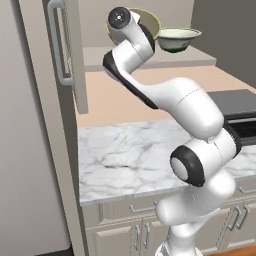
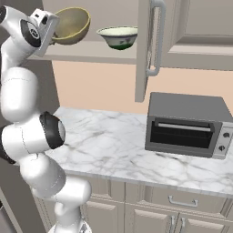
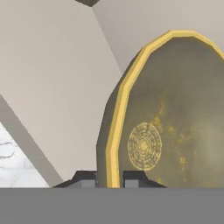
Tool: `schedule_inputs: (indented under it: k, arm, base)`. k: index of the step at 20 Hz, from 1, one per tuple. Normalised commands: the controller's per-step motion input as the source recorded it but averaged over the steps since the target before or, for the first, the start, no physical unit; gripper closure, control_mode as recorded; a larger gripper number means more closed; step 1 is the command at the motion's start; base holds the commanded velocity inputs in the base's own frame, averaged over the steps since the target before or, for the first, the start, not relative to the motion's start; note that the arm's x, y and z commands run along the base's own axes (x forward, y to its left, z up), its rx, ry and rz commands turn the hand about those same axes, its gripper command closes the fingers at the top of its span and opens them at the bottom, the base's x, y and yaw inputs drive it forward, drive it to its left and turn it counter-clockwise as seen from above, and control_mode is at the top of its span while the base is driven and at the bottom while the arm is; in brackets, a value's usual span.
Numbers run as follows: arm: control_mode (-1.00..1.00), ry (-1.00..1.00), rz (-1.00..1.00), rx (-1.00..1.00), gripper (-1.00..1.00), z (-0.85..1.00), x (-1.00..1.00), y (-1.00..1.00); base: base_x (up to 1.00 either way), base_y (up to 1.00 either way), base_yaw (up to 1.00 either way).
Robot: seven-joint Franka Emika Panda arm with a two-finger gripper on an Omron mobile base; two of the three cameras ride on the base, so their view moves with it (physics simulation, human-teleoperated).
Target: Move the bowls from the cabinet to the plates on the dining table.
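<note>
The arm reaches up to the open cabinet (image 2: 145, 50), and its gripper (image 3: 109, 179) is closed on the rim of an olive bowl (image 2: 72, 25). In the hand view the two finger tips (image 3: 85, 178) sit on either side of the bowl's yellow edge, one on the outside wall and one inside, with the rim pinched between them. The olive bowl is tipped well onto its side, so its mottled inside and a ringed mark at the bottom face the camera on the hand. From the right base view it hangs just above the cabinet's shelf (image 2: 91, 51), at the left end, its mouth turned toward the robot's hand.

A second bowl (image 2: 118, 36), pale inside with a dark green lower wall, stands upright on that same shelf to the right of the first, close by but apart from it. In the left base view it shows past the arm's upper joint, on the far right of the shelf.

The cabinet door (image 1: 67, 55) stands swung open with its long metal bar handle (image 1: 61, 45) facing out. Below lies a marble counter (image 2: 109, 141), and on its right part stands a grey toaster oven (image 2: 189, 123) with a dark glass door. Beneath the counter are drawer fronts and lower doors (image 2: 182, 205) with small handles.
</note>
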Motion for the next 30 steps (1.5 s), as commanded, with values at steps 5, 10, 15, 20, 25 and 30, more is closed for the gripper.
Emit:
schedule_inputs:
  k: [5, 10, 15, 20, 25, 30]
  arm:
    - [-1.0, -0.07, 0.04, 0.02, 1.0, -0.07, -1.0, 0.0]
    - [-1.0, -0.01, 0.03, 0.11, 1.0, -0.35, -0.93, -0.05]
    - [-1.0, 0.0, 0.03, 0.16, 1.0, -0.56, -0.88, -0.05]
    - [-1.0, 0.0, 0.03, 0.14, 1.0, -0.7, -0.72, -0.04]
    - [-1.0, 0.0, 0.01, 0.04, 1.0, -0.72, -0.51, 0.0]
    - [-1.0, 0.0, 0.0, 0.0, 1.0, -0.57, -0.15, -0.1]
  base:
    - [0.0, 0.0, 0.0]
    - [0.0, 0.0, 0.0]
    - [0.0, 0.0, 0.0]
    - [0.0, 0.0, 0.0]
    - [0.0, 0.0, 0.0]
    - [0.0, 0.0, 0.0]
